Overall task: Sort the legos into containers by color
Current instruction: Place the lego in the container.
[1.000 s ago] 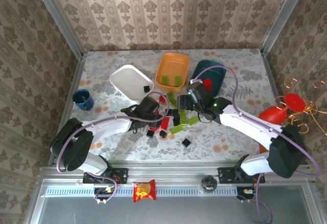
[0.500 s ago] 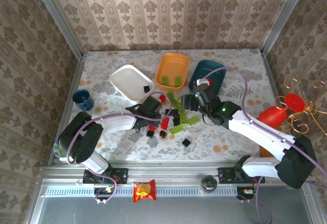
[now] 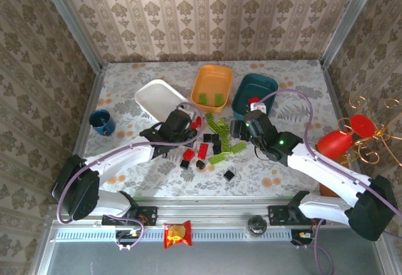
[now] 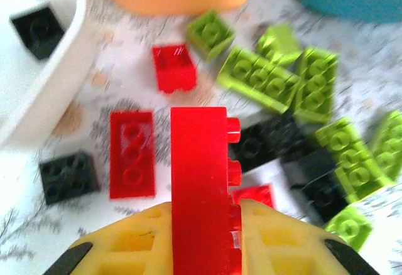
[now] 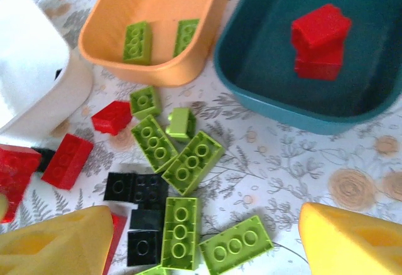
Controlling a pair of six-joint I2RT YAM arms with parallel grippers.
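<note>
Over the pile at mid-table, left gripper (image 3: 178, 124): jaws have gone from half apart a second ago to clamped on a long red brick (image 4: 200, 181), which stands on edge between the yellow fingers (image 4: 125, 250) with its studs facing right.
Left gripper, shift: it has moved from the pile's left part toward the near right corner of the white tray (image 3: 154, 96).
Right gripper (image 3: 246, 126): jaws wide apart as before, nothing between them; it has slid a little right and nearer, beside the teal tray's near edge.
White tray: toward the table's (image 3: 125, 162) far left; one black brick (image 4: 38, 30) lies in it near its right wall.
Orange tray (image 3: 212, 86): at the far middle, just right of the white one; two lime green bricks (image 5: 137, 41) lie side by side in it.
Teal tray (image 3: 254, 93): just right of the orange one; red bricks (image 5: 320, 39) sit in it, stacked, number unclear.
Loose legos (image 5: 182, 162): red, black and lime green, scattered on the table on the near side of the three trays, between the two grippers.
</note>
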